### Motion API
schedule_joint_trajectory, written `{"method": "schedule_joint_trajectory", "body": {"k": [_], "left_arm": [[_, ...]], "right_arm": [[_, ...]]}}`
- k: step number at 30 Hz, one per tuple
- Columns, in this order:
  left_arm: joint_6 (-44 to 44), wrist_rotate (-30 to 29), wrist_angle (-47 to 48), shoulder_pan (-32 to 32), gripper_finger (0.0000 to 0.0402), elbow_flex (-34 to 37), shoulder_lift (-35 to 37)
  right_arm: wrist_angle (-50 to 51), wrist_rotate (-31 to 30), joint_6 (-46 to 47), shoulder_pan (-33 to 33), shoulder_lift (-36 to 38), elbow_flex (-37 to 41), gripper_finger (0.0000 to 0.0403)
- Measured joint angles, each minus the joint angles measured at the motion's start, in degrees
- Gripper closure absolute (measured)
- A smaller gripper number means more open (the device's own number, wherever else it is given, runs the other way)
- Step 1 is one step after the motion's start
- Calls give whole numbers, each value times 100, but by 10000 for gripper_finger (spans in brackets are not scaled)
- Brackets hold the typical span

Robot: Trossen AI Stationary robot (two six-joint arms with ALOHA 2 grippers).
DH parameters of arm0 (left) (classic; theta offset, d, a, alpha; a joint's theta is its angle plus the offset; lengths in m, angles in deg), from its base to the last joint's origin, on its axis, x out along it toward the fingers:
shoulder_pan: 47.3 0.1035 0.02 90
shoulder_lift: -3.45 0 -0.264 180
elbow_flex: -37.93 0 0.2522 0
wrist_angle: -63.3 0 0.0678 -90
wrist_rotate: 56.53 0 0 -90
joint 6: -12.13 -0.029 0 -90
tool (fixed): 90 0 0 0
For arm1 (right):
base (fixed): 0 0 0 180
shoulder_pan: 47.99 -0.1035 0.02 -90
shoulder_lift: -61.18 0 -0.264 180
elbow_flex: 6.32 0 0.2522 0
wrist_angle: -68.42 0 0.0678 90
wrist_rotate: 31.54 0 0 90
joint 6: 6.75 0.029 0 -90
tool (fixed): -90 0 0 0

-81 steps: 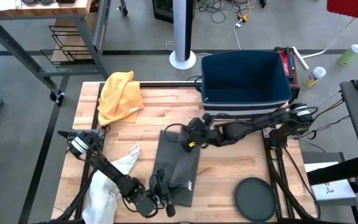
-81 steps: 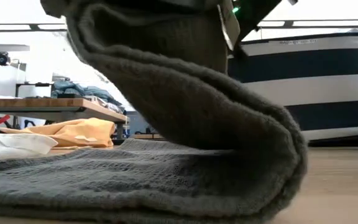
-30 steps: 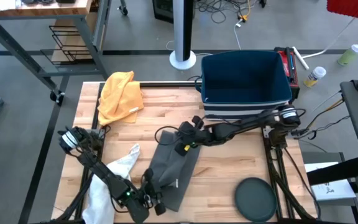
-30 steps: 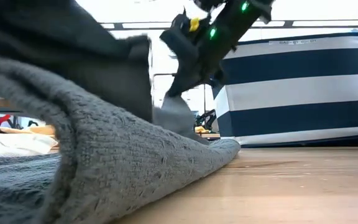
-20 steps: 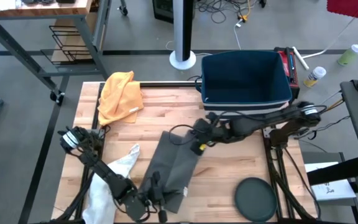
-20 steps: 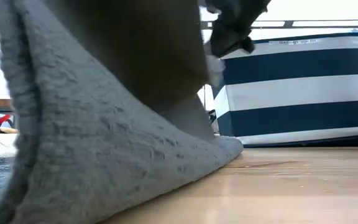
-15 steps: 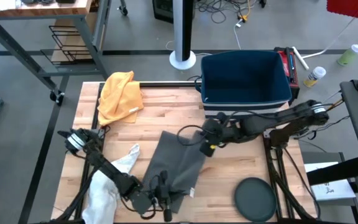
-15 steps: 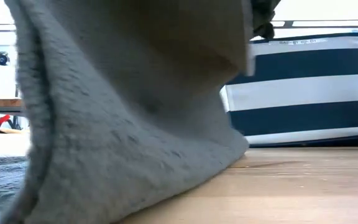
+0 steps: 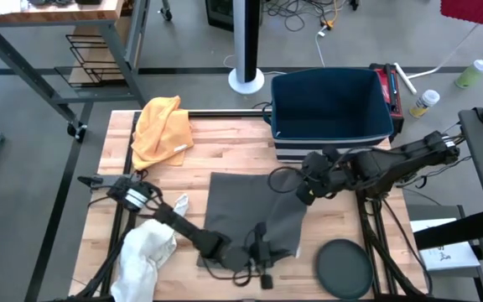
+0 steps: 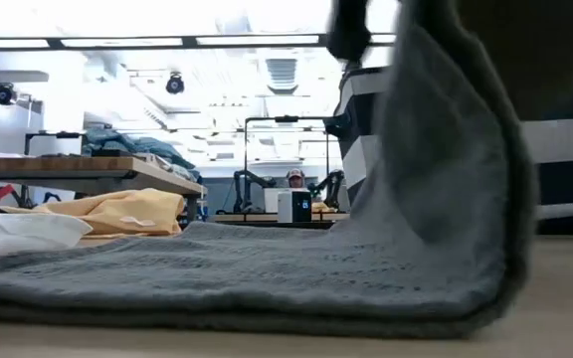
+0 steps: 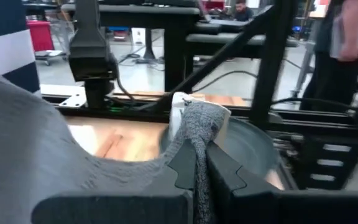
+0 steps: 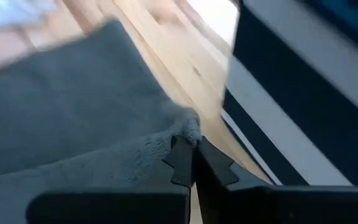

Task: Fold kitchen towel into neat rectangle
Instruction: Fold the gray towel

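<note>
A grey kitchen towel [image 9: 246, 214] lies on the wooden table [image 9: 191, 155], its left part flat and its right edge raised; the low view shows that edge standing up [image 10: 446, 169]. My left gripper [image 9: 264, 254] is shut on the towel's near right corner, which also shows in the left wrist view [image 11: 199, 121]. My right gripper [image 9: 303, 191] is shut on the towel's far right corner, seen in the right wrist view [image 12: 188, 124]. My left gripper pinches the towel's near right corner [image 11: 197, 134] between its two fingers, beside a white tag [image 11: 180, 102]. The fingers come about level from the table's left. The corner is held above the table, and the cloth slopes down slack behind it. My right gripper pinches the towel's far right corner [image 12: 185, 127] between its two fingers. The fingers come from the table's right side, slanting down. The corner is raised and the cloth runs down from it to the table.
A blue and white striped basket [image 9: 332, 105] stands at the far right, close behind my right gripper. A yellow cloth [image 9: 162, 126] lies far left, a white cloth [image 9: 145, 252] near left, and a black round disc [image 9: 342, 268] near right.
Both grippers have gone toward the table's right edge, each shut on its corner. The towel's upper layer has been drawn over with them, so the towel has spread out wider to the right. Its left part has stayed on the table.
</note>
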Motion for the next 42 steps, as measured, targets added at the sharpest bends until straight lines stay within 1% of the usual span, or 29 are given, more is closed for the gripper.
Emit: {"method": "schedule_joint_trajectory", "body": {"k": [4, 7, 10, 13, 15, 19, 23, 25, 28, 30, 32, 35, 40, 42], "left_arm": [[54, 198, 34, 180, 401, -494, -439], [-8, 199, 27, 243, 399, -1029, -810], [-68, 176, 57, 273, 398, -1541, -1177], [-111, -25, 301, 268, 399, -1926, -1466], [-105, -273, 323, 262, 399, -2096, -1613], [-29, -425, 294, 262, 399, -2358, -1825], [-12, -432, 334, 262, 399, -2557, -2017], [-180, -438, 344, 260, 399, -2615, -2059], [-287, -480, 795, 251, 399, -2682, -2041], [-275, -694, 1227, 188, 399, -2660, -1968], [-342, -1003, 1423, 83, 399, -2654, -1900], [-408, -1311, 1704, -81, 399, -2655, -1755], [269, -2189, 2858, -316, 399, -2555, -1603], [475, -2434, 2995, -416, 399, -2439, -1527]], "right_arm": [[80, 230, 271, 0, 0, 458, 403], [84, 273, 491, 0, -2, 824, 403], [81, 318, 694, 0, 49, 1079, 403], [80, 512, 753, -1, 100, 1186, 403], [81, 576, 747, -2, 139, 1201, 403], [22, 559, 731, -2, 239, 1192, 403], [-514, 549, 483, -2, 273, 1184, 403], [-713, 551, 362, -2, 265, 1196, 403], [-926, 546, 329, 0, 189, 1228, 403], [-1095, 546, 334, 0, 119, 1259, 403], [-1265, 546, 310, 0, 63, 1310, 403], [-1593, 520, 294, 11, -23, 1399, 403], [-2370, 422, 286, 13, -71, 1527, 403], [-2700, 359, 229, 13, -153, 1531, 403]]}}
